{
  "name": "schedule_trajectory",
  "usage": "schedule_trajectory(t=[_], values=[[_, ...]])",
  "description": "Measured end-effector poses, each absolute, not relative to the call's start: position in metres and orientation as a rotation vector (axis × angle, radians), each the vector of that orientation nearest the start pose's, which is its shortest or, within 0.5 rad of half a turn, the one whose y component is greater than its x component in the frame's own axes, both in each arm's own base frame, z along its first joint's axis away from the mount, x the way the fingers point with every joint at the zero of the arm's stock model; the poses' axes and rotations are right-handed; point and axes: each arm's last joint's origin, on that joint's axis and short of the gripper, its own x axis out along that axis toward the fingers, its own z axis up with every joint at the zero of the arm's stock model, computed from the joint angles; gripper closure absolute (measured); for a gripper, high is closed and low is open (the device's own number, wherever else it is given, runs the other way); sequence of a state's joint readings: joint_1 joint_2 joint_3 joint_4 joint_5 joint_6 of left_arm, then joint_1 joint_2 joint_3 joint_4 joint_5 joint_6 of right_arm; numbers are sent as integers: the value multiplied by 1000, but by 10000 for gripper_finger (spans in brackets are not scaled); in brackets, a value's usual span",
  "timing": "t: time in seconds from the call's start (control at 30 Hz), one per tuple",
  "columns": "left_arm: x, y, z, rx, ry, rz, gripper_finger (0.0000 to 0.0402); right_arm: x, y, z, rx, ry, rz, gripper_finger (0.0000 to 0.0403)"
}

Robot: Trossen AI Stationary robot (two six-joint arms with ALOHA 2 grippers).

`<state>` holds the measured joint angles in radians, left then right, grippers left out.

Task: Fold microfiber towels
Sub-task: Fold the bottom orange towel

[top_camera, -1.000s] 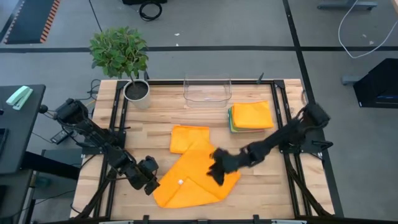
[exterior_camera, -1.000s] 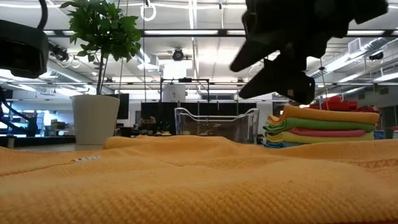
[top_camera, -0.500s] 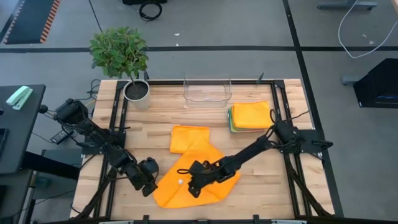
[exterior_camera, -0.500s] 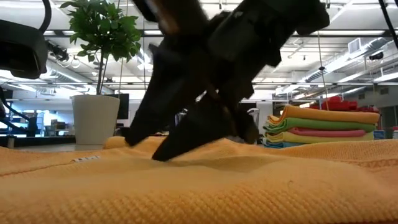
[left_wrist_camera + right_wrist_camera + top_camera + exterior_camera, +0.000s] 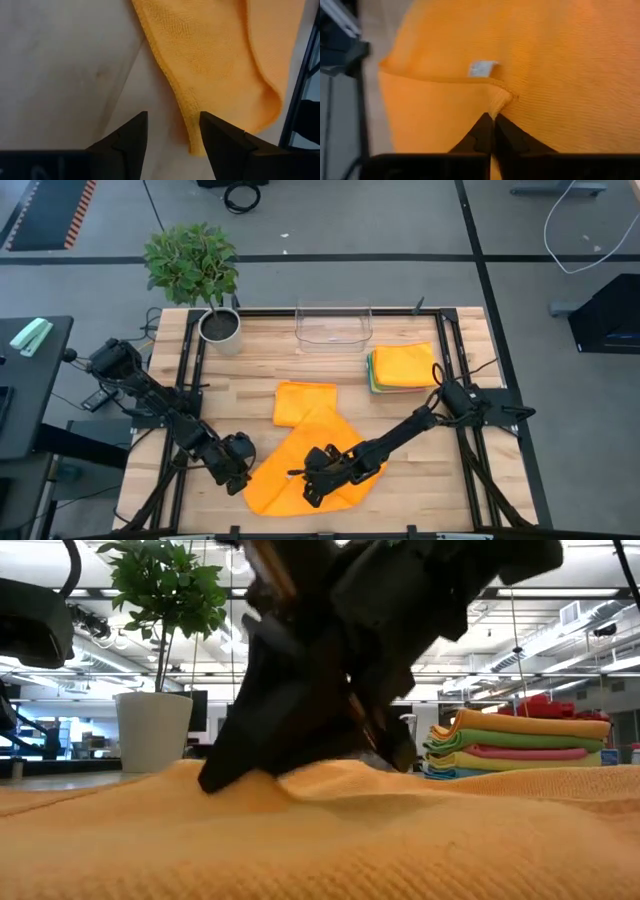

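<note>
An orange microfiber towel (image 5: 312, 448) lies spread on the near middle of the table, part of it folded over, with a white label (image 5: 482, 68) on it. My right gripper (image 5: 493, 119) reaches in from the right and is shut on this towel. My left gripper (image 5: 172, 134) is open at the towel's near-left corner (image 5: 192, 141), which lies between the fingertips; I cannot tell whether they touch it. A folded orange towel (image 5: 303, 401) lies just beyond. A stack of folded towels (image 5: 404, 367), orange on top, sits at the far right. My right gripper pinches a small pucker of the towel's folded-over edge (image 5: 501, 98), close to the white label, between its two fingers. The fingers slant down from the table's right side. The cloth is raised into a small ridge (image 5: 310, 772) at the fingers, and the rest of the towel lies on the table.
A clear plastic bin (image 5: 333, 327) stands at the far middle edge and a potted plant (image 5: 218, 323) at the far left corner. Black frame rails (image 5: 186, 380) run along the table's left and right sides. Bare wood (image 5: 420, 480) shows near the right front.
My right gripper has moved toward the table's left and near edge across the orange towel, come down onto it and shut on the cloth. The towel has bunched into a small ridge at the fingers; the rest of it stayed where it was.
</note>
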<state>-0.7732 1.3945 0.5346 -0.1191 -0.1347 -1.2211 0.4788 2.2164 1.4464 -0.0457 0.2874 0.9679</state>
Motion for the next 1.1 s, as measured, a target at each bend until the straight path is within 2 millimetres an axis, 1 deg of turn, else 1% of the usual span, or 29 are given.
schedule_trajectory(t=[0.07,0.17,0.23,0.3,0.4,0.47,0.57,0.67,0.73,0.9,0.93,1.03,1.1], values=[[170,-160,137,-643,1079,21,224,413,210,122,616,745,-172,392],[170,-159,139,-569,1064,-35,233,409,214,134,631,740,-160,393],[170,-158,150,-502,1017,-103,238,403,216,147,640,743,-158,394],[172,-158,166,-432,939,-180,243,395,220,161,656,751,-156,394],[172,-156,183,-247,843,-301,250,376,231,180,676,791,-157,395],[169,-157,185,-90,808,-380,254,362,239,192,695,814,-168,395],[166,-161,182,132,778,-486,257,343,248,205,729,831,-207,395],[166,-165,174,308,766,-551,255,329,252,206,748,852,-302,396],[167,-169,169,381,745,-549,251,324,251,205,774,859,-363,396],[174,-182,151,444,725,-524,236,325,242,202,827,870,-458,396],[174,-185,147,479,719,-535,234,326,241,201,831,868,-464,396],[170,-195,139,716,671,-570,234,329,236,200,835,865,-478,396],[168,-203,141,891,599,-546,237,331,235,201,840,862,-480,396]])
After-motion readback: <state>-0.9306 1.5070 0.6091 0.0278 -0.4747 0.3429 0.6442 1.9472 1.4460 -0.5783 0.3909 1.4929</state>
